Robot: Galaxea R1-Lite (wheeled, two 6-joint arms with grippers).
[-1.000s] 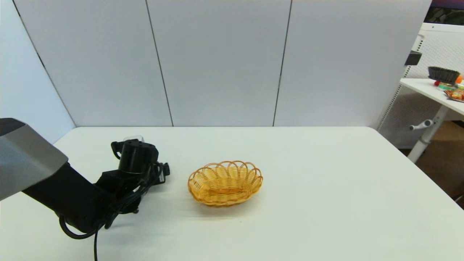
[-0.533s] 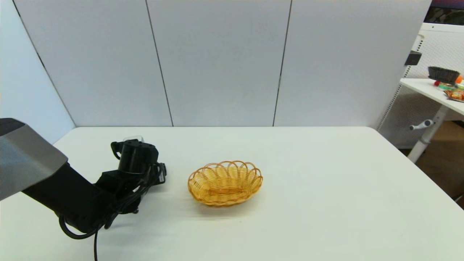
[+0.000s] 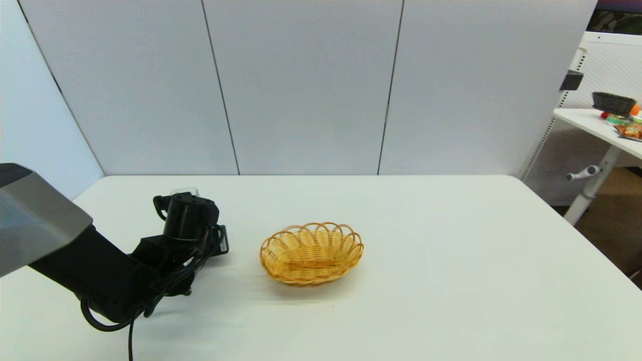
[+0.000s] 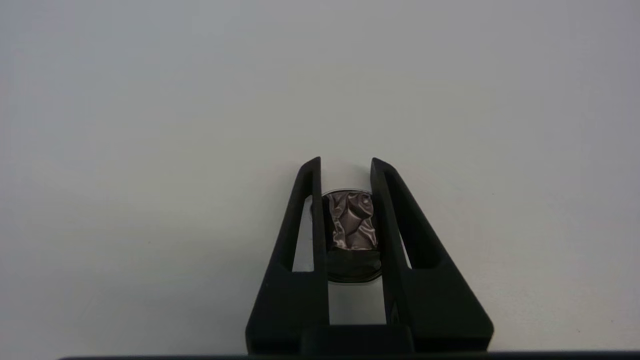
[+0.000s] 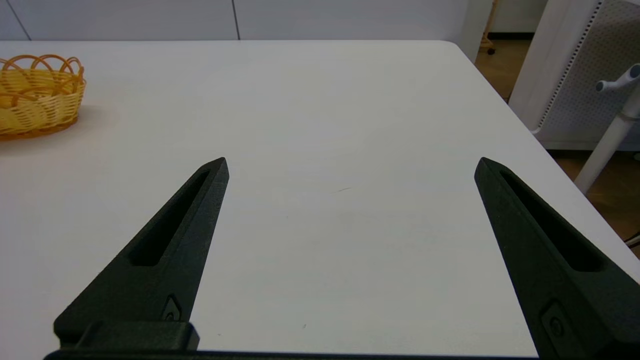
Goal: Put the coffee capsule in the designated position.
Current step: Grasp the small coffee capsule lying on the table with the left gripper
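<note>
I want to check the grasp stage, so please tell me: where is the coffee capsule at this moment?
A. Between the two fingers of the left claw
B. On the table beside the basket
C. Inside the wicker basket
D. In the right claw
A: the left wrist view shows the coffee capsule between the closed-in fingers of the left claw, on the white table.

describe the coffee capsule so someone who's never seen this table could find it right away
Start at the white table and find the wicker basket near its middle; on the basket's left the left gripper points down at the tabletop. The coffee capsule sits between its fingers: small, dark, round, with a crinkled silvery foil face, unlike the far larger woven yellow basket.
</note>
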